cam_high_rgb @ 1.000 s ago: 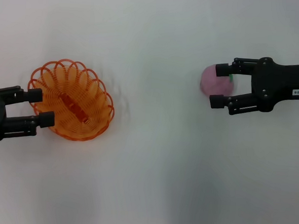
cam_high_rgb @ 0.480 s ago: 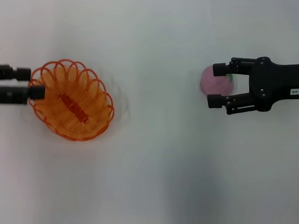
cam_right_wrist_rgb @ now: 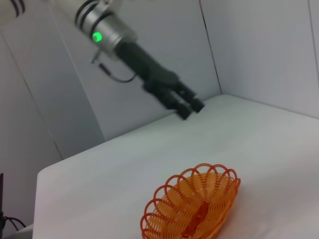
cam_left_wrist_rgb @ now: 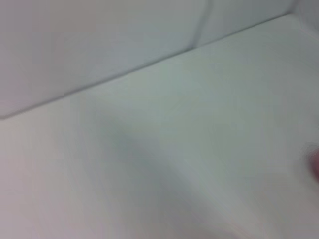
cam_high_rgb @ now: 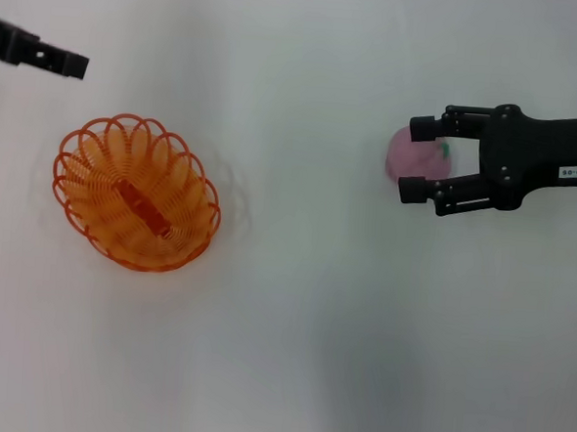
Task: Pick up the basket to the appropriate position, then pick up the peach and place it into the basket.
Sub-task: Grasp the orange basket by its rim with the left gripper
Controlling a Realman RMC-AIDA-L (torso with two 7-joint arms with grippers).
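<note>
White surface (cam_high_rgb: 292, 324) fills the head view, bare along its near edge, with pale wall panels rising behind its far edge in the wrist views.

Nearest of the things is the basket (cam_high_rgb: 136, 206), sitting upright on the surface at the left side, its looped rim all round and a darker orange strip across its floor. Nothing touches it. The right wrist view shows it (cam_right_wrist_rgb: 192, 209) alone on the surface as well, with open woven sides.

Farther back and well to the right lies the peach (cam_high_rgb: 410, 155), pink, with a bit of green leaf showing at its right edge. The right gripper (cam_high_rgb: 416, 159) reaches in from the right well above it, fingers (cam_high_rgb: 423, 127) spread, one on the far side of the peach and one on the near side. The fingertips do not touch the fruit. The peach rests on the surface, well apart from the basket.

Farthest back, at the left, the left gripper (cam_high_rgb: 67, 62) hangs above the surface, beyond the basket and clear of it. From the right wrist view its fingers (cam_right_wrist_rgb: 187, 106) look pressed close together, holding nothing.
</note>
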